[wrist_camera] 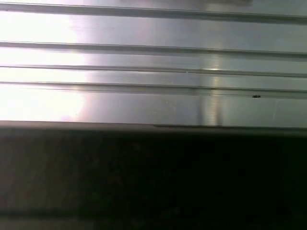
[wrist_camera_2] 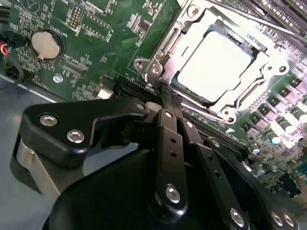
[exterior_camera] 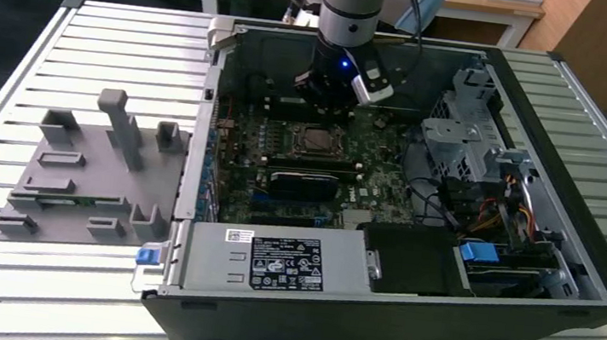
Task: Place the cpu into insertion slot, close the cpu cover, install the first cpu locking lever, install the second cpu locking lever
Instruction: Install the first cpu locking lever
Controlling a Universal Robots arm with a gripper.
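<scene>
Already my gripper [wrist_camera_2: 165, 93] has its fingers pressed together, empty, tips just at the edge of the insertion slot [wrist_camera_2: 218, 67]. Seated in that slot lies the cpu [wrist_camera_2: 213, 64], with the cpu cover [wrist_camera_2: 268, 67] closed down around it. I judge the chip light, rigid and fragile; only its edges would be safe to hold. Beside the slot, memory slots [wrist_camera_2: 230, 148] crowd close, and a coin battery [wrist_camera_2: 46, 44] sits farther off.
</scene>
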